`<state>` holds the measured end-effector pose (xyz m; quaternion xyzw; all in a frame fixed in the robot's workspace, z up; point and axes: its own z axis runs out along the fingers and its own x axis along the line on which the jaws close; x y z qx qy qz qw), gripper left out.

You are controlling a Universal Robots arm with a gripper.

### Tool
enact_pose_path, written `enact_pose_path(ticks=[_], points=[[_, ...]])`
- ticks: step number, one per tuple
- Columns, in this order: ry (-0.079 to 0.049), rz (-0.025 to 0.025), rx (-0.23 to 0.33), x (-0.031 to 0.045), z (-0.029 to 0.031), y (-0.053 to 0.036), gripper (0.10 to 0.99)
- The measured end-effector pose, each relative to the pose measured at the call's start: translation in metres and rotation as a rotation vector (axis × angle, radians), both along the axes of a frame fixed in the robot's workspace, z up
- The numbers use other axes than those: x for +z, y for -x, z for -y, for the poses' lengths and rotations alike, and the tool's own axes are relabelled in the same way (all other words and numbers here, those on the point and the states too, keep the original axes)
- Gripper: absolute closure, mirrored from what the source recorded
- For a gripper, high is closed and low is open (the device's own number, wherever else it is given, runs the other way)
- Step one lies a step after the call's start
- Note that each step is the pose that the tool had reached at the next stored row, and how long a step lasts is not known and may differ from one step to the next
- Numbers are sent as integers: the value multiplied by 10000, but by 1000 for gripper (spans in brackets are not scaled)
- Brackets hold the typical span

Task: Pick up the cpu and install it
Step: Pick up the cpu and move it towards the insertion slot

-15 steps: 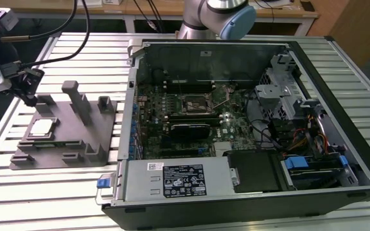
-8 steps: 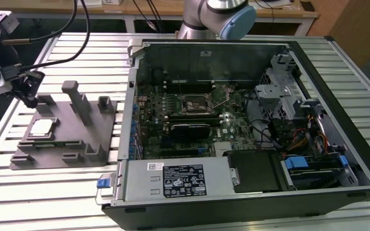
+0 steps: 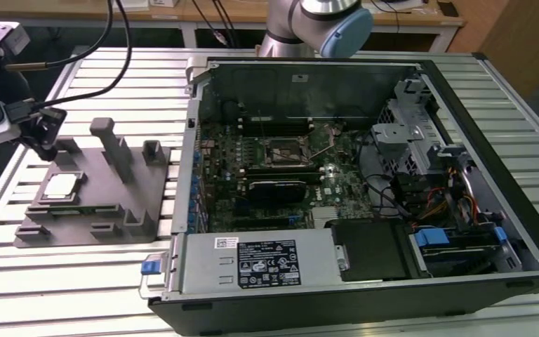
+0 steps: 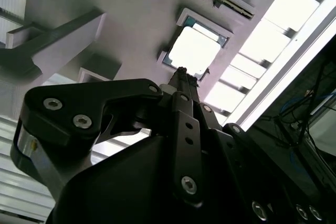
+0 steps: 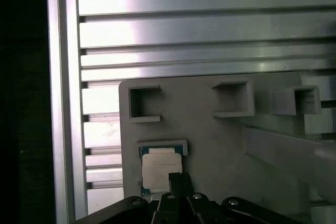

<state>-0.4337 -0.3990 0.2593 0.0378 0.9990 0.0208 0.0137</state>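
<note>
cpu [image 3: 61,186] lies flat, silver top up, in a shallow square recess of the grey plastic fixture [image 3: 110,210]. The fixture sits on the slatted metal table [image 3: 64,281] at the exterior view's left, just beside the open pc case [image 3: 494,210]. The cpu is well apart from the motherboard [image 3: 283,175] inside the case. Gripper [image 3: 48,154] hangs above the fixture near the cpu, not touching it. In both wrist views the fingers [image 4: 185,98] [image 5: 175,183] are pressed together w/ nothing betw them, tips lined up over one edge of the cpu [image 4: 195,51] [image 5: 159,167]. Upright blocks of the fixture stand nearby
</note>
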Motion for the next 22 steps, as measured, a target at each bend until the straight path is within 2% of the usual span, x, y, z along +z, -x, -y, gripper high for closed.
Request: enact_pose_path(ticks=[22], points=[[0,0,0,-192,0,35,980]])
